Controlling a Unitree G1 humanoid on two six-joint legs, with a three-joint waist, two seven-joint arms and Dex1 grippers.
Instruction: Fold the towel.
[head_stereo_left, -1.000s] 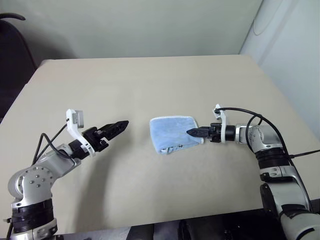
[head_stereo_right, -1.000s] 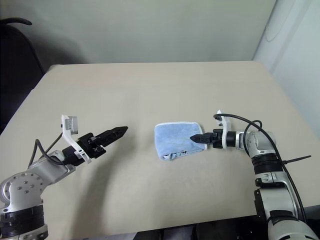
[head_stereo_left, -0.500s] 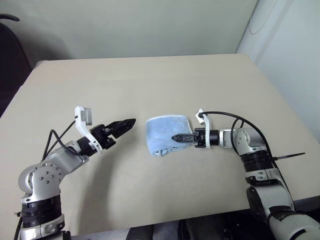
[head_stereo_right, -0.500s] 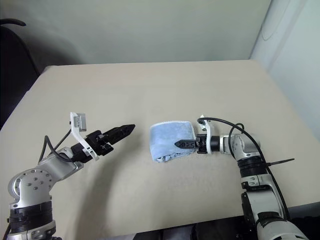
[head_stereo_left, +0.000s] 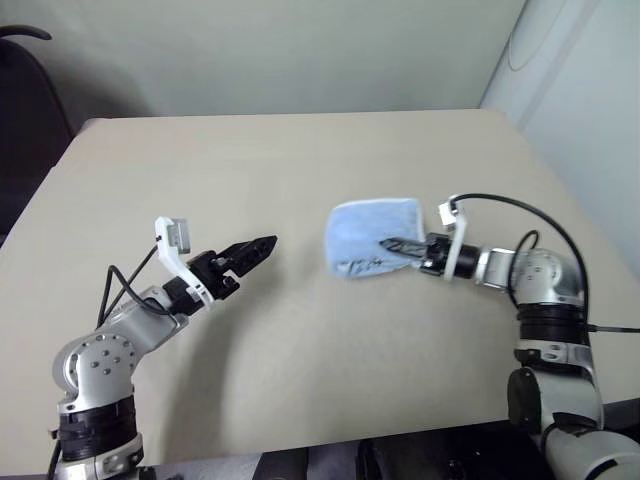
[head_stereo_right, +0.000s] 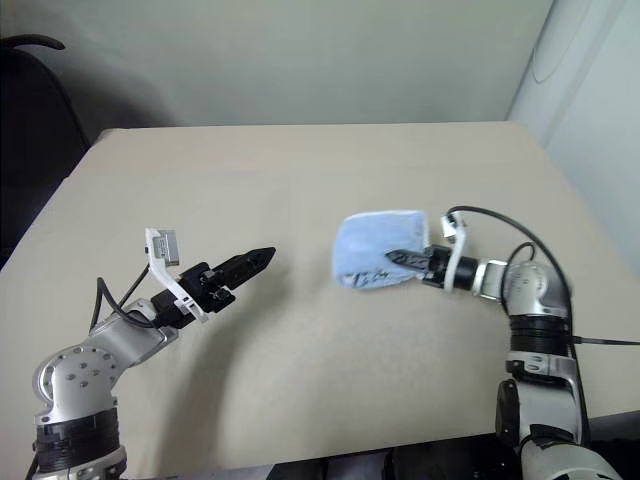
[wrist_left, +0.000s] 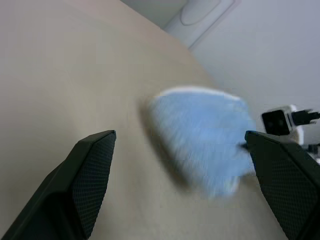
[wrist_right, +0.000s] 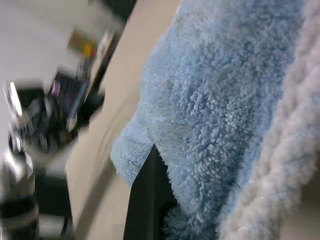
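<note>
Since the earlier frames the right gripper has closed its black fingers on the towel and pulled it up and toward the robot's right, so the cloth no longer lies flat at the middle of the table; a second ago the fingertips only rested at the towel's right edge, half a second ago they reached in over the folded cloth, and now they pinch it, with the bundle lifted and tilted, its lower folds hanging loose below the fingers; the head camera has also swung between frames, so part of the shift in the picture is the view's own.

Now the towel sits right of the table's centre, a rounded light-blue wad with a pale stitched edge along its top; whether its underside still touches the tabletop cannot be told; in the right wrist view the blue terry pile is pressed close against a dark finger, with a thick whitish edging beside it.

Well apart on the robot's left, the left gripper hovers over bare table with its jaws spread wide and nothing between them; it points toward the towel; in the left wrist view its two dark fingers frame the blurred blue cloth.
</note>
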